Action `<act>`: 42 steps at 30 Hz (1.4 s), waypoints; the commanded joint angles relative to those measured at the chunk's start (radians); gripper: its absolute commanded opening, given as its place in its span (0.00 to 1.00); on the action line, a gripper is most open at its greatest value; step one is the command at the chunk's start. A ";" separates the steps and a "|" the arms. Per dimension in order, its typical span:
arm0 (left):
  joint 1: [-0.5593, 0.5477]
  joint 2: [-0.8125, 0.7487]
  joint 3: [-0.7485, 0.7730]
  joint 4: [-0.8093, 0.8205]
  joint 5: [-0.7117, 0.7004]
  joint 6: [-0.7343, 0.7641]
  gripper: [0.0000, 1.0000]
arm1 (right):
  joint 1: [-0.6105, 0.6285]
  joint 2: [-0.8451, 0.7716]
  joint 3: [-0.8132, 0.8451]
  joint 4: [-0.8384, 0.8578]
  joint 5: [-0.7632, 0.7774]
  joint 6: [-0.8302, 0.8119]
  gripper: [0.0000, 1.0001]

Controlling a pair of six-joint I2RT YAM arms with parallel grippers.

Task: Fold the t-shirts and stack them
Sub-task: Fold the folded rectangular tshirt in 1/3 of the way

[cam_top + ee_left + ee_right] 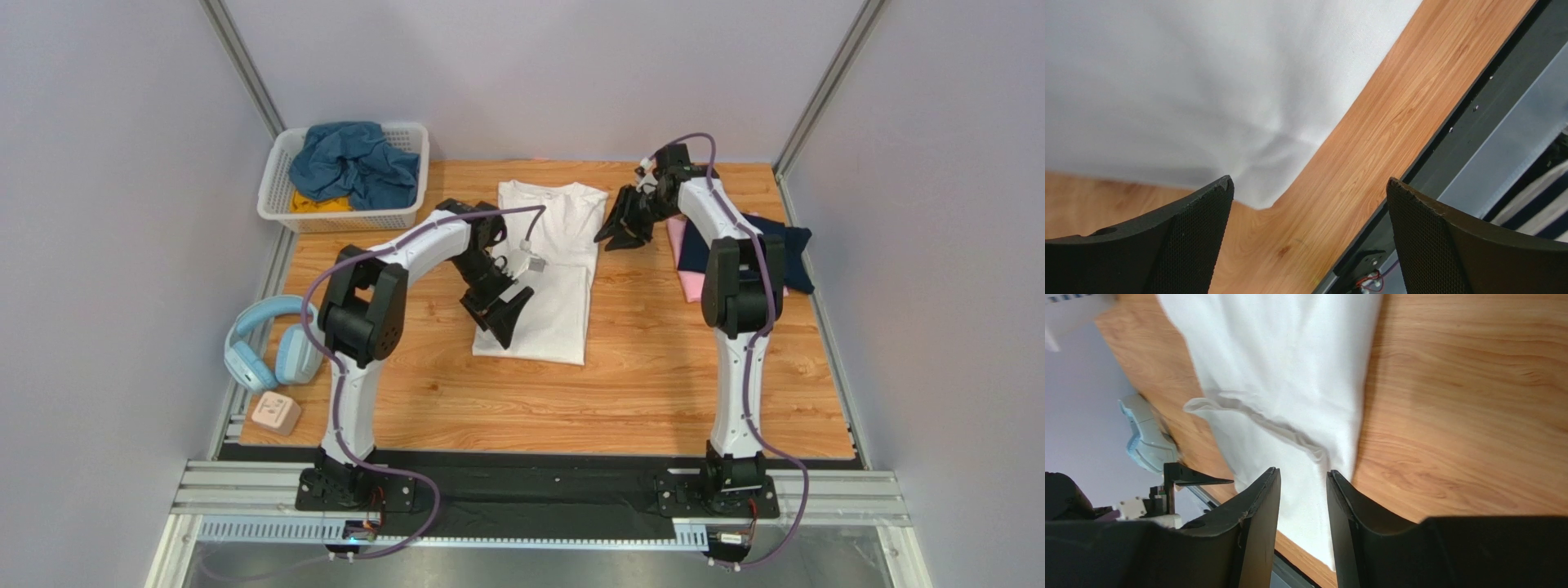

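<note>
Two grippers are mine, and neither has hold of anything. My left gripper (501, 319) is spread as wide as it goes, poised over the near left part of the white t-shirt (555, 239); I cannot tell whether its tips touch the cloth. My right gripper (620, 230) hangs at the shirt's far right edge, jaws parted only narrowly, with cloth showing below the gap but nothing pinched. The white t-shirt lies folded lengthwise in the middle of the wooden table (669, 368). A teal-blue t-shirt (356, 159) and a yellow t-shirt (313, 205) sit in the white basket (275, 202) at far left. A navy t-shirt (791, 257) lies over a pink t-shirt (689, 279) at far right.
</note>
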 commanded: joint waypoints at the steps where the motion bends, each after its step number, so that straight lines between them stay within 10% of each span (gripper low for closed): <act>1: 0.079 -0.214 0.114 0.026 -0.024 -0.040 1.00 | 0.030 -0.151 0.026 0.067 -0.076 0.085 0.40; 11: 0.169 -0.484 0.116 0.112 -0.050 -0.086 1.00 | 0.235 -0.094 -0.206 0.491 -0.289 0.349 0.41; 24: 0.228 -0.589 -0.012 0.132 -0.050 -0.057 1.00 | 0.265 0.107 -0.272 0.555 -0.292 0.369 0.41; 33: 0.228 -0.609 -0.043 0.092 -0.022 -0.049 1.00 | 0.271 -0.130 -0.235 0.448 -0.355 0.241 0.53; 42: 0.228 -0.650 -0.095 0.067 0.028 -0.032 1.00 | 0.243 -0.333 -0.570 0.538 -0.283 0.261 0.56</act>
